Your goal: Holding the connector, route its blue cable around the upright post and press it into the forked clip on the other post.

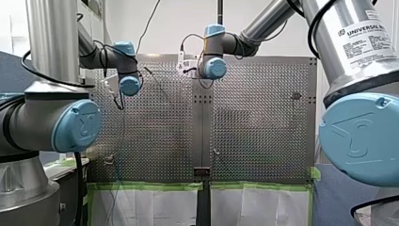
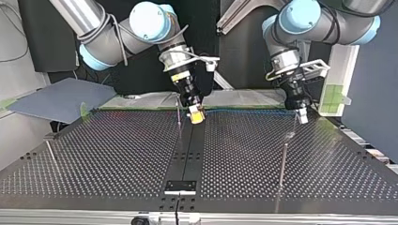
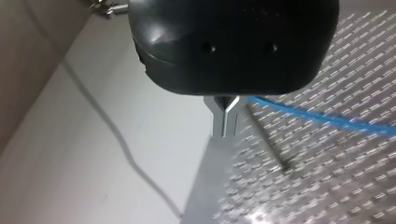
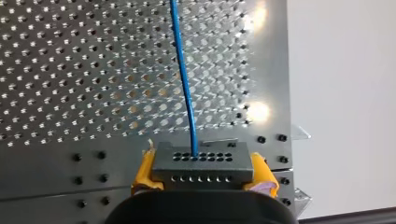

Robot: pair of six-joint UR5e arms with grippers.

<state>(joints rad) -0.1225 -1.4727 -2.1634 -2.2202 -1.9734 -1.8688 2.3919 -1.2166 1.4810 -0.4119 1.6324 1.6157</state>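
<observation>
My right jaws stand closed on the connector (image 4: 203,161): the yellow pads (image 4: 144,170) of my right gripper (image 4: 203,175) press against its two short ends, and the grey block sits square between them with its rows of small holes facing out. The blue cable (image 4: 184,84) leaves the middle of the block and runs straight ahead of the fingers over the perforated table (image 4: 70,70).

My left gripper (image 3: 225,128) has its metal fingers brought together with no gap showing at the tips, and the cable comes out from between them and runs off to one side above the table.

In the top view the cable is stretched almost level between the two grippers, above the far part of the table. The thin upright post (image 2: 178,112) stands just beside my right gripper, on the view's left of it, and the cable leads away from it. The other post (image 2: 283,164), with a small clip (image 2: 289,135) at its top, stands nearer the camera than my left gripper, and the cable passes behind it, apart from the clip.
</observation>
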